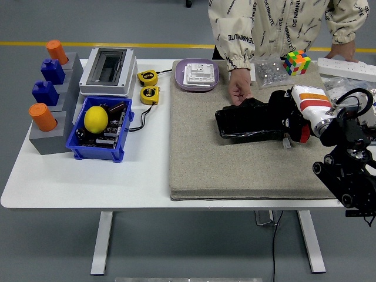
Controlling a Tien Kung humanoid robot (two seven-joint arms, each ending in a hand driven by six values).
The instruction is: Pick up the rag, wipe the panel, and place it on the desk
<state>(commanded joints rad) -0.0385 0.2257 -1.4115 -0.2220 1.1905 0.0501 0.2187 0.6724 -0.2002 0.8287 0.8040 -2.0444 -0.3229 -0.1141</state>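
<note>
Right hand (pixel 286 113), mine, reaches in from the right over the burlap mat (pixel 252 164) and covers the right end of the black panel (pixel 249 120); whether its fingers grip anything I cannot tell. A dark rag (pixel 251 103) lies bunched at the panel's far edge, touched by a person's hand (pixel 238 91). Farther off stands a Rubik's cube (pixel 297 62).

Glossy black plastic panel (pixel 252 120) lies on coarse, matt woven mat (pixel 235 161).
</note>
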